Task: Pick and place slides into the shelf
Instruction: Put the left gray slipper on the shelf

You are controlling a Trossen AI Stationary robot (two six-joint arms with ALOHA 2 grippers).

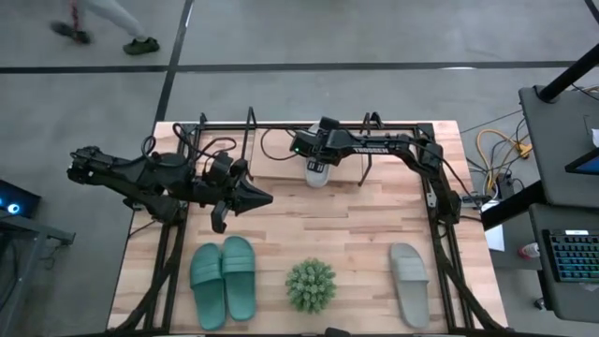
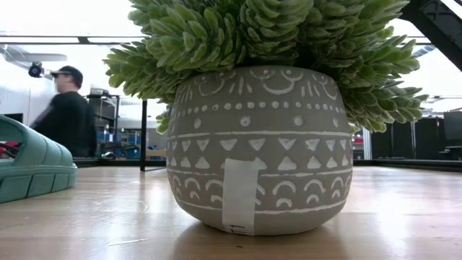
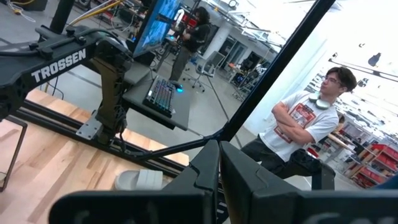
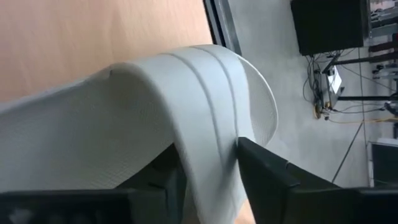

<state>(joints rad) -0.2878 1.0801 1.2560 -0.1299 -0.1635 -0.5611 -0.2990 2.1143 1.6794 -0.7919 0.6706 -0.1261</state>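
A pale grey slide [image 1: 318, 174] sits under my right gripper [image 1: 319, 157] at the table's far side, between the thin black wire uprights of the shelf [image 1: 250, 126]. My right gripper [image 4: 208, 177] is partly open around its strap. The second grey slide [image 1: 409, 271] lies flat on its sole near the right near corner and shows in the left wrist view too [image 3: 138, 180]. The teal pair [image 1: 223, 279] lies side by side at the near left; one teal slide [image 2: 29, 170] shows in the low view. My left gripper [image 1: 258, 198], shut and holding nothing [image 3: 219, 177], hovers left of centre. My right gripper has the grey slide's wide strap [image 4: 211, 134] between its two fingers, one finger [image 4: 158, 177] under the strap's arch and the other [image 4: 273, 171] outside it. It comes from above. I cannot tell whether the sole rests on the table or hangs clear.
A spiky green plant ball in a patterned grey pot [image 1: 311, 285] [image 2: 256, 144] stands near the near edge between the teal pair and the lone grey slide. The black table frame [image 1: 440, 201] runs along the sides. People stand in the room beyond.
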